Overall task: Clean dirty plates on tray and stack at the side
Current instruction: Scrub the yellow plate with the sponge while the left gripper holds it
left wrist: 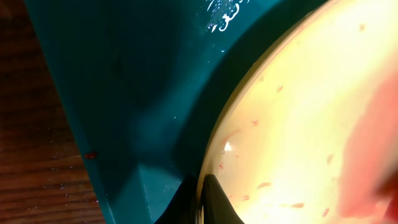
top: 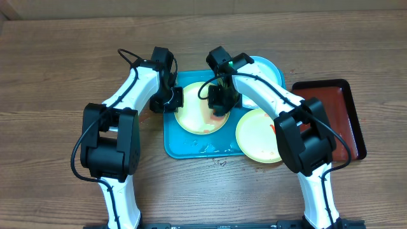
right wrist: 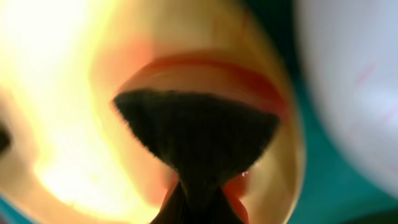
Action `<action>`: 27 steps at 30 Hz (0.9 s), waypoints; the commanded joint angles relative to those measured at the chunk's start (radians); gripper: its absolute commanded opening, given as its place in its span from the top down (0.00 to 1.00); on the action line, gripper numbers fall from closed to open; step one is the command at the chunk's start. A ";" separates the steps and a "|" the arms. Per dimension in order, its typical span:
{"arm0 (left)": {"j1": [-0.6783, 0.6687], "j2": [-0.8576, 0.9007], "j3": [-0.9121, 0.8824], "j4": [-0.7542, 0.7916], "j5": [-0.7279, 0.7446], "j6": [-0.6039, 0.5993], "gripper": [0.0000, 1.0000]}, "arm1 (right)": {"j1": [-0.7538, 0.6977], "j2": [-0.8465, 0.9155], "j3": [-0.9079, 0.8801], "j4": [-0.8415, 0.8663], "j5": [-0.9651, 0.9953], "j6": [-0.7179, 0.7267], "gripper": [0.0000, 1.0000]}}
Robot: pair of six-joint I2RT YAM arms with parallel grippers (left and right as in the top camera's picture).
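Note:
The teal tray (top: 184,147) lies mid-table. On it rests a pale yellow plate (top: 196,117) smeared with red sauce. My left gripper (top: 174,99) is shut on that plate's left rim; in the left wrist view the jaws (left wrist: 202,198) pinch the edge of the plate (left wrist: 298,124). My right gripper (top: 220,102) is shut on a dark fuzzy wiping pad (right wrist: 196,130), which presses on the same plate amid a red smear. A second yellow plate (top: 257,137) overlaps the tray's right edge. A light cyan plate (top: 268,69) sits at the tray's back right.
A dark red-brown tray (top: 340,114) with a black rim stands to the right, touching the second yellow plate's side. Water drops glisten on the teal tray's front (top: 210,149). Bare wooden table (top: 57,76) surrounds everything.

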 commanded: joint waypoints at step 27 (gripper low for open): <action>0.144 0.040 0.006 -0.019 0.280 0.143 0.96 | 0.092 0.061 -0.013 0.007 -0.169 -0.083 0.96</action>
